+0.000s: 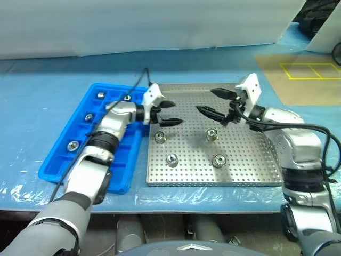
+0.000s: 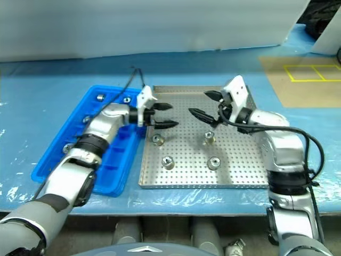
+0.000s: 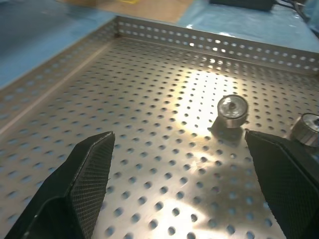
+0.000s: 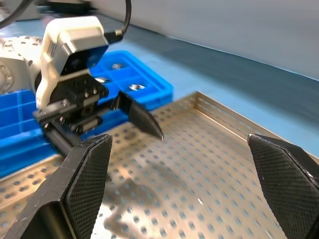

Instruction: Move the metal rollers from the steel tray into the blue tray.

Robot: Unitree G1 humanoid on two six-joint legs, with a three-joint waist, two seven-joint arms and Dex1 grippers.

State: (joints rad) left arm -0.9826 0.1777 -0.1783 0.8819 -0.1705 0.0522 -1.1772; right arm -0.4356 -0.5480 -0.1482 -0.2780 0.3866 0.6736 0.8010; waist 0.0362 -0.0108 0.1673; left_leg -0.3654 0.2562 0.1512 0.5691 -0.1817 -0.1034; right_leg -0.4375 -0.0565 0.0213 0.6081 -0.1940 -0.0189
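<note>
Steel tray: the square perforated tray point(image 1: 250, 165) sits on the blue-covered tabletop point(image 1: 48, 74), its left rim just beside the blue tray point(image 1: 58, 160).

Rollers in the steel tray: four metal rollers stand upright on the holed floor, apart from one another: one at near left point(image 1: 171, 159), one at near right point(image 1: 219, 160), one behind at left point(image 1: 159, 137) and one behind at right point(image 1: 212, 135).

Rollers in the blue tray: four more rollers are in plain view in separate compartments, two at the far end point(image 1: 100, 95) point(image 1: 127, 98), one midway along the left column point(image 1: 89, 117) and one nearer the front point(image 1: 71, 145).

Left hand: the left hand point(image 1: 169, 113) reaches over the steel tray's left rim, pointing to the right, its two black fingers spread and pinching nothing. In its wrist view, a roller point(image 3: 232, 107) stands on the floor between the fingertips' line and the far rim.

Right hand: the right hand point(image 1: 216, 103) hangs above the far right part of the steel tray, pointing left toward the other hand, fingers spread wide and empty.

Spacing: the two hands face each other across the tray, well apart, both clear of the rollers below.
</note>
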